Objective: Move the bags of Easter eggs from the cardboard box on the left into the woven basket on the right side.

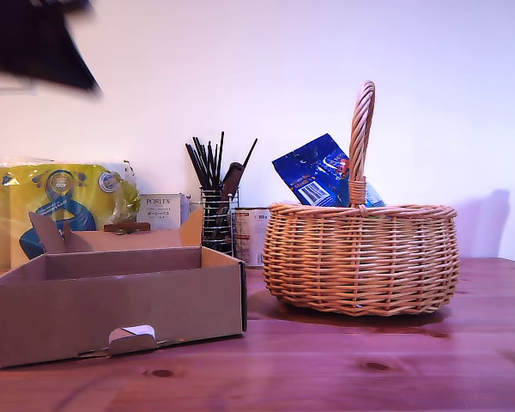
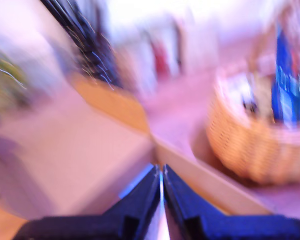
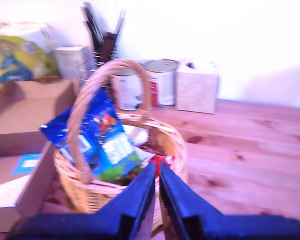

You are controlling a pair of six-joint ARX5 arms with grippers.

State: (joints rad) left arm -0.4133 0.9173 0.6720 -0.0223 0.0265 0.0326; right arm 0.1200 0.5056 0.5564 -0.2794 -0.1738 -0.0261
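My first claw (image 2: pixel 161 176) hangs closed and empty above the wide brown cardboard box (image 1: pixel 120 313), in a badly blurred view. My second claw (image 3: pixel 156 172), also closed on nothing, hovers over the round tan wicker basket (image 1: pixel 360 257), where a blue glossy sweet pouch (image 1: pixel 316 172) leans against the handle on the wooden surface (image 1: pixel 343 360).
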